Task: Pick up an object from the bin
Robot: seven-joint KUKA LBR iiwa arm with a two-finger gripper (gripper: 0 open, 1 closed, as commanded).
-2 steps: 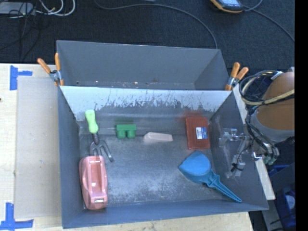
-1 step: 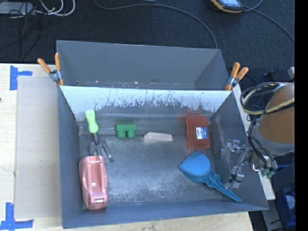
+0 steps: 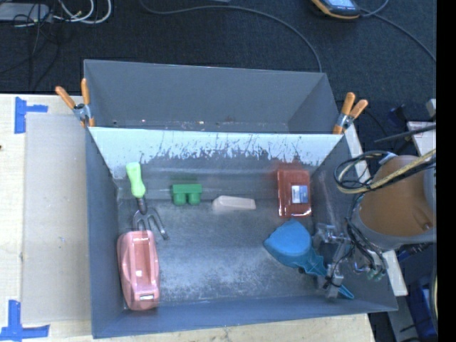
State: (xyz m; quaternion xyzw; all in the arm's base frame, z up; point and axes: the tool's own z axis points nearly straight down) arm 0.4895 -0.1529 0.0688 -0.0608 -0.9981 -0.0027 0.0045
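Gripper (image 3: 330, 266) low in the near right corner of the grey bin (image 3: 214, 280), over the teal handle end of a blue round-headed thing (image 3: 288, 242); released or clenched, cannot tell; red-brown box (image 3: 293, 192) just behind the blue thing; whitish block (image 3: 234, 204) and green block (image 3: 187, 194) along the far wall; green-handled fork (image 3: 137, 184) and pink tape dispenser (image 3: 139, 268) at left, well apart from the gripper.

One each: dispenser (image 3: 139, 269), fork (image 3: 142, 201), green block (image 3: 187, 194), pale bar (image 3: 234, 204), box (image 3: 293, 192), scoop (image 3: 288, 242)
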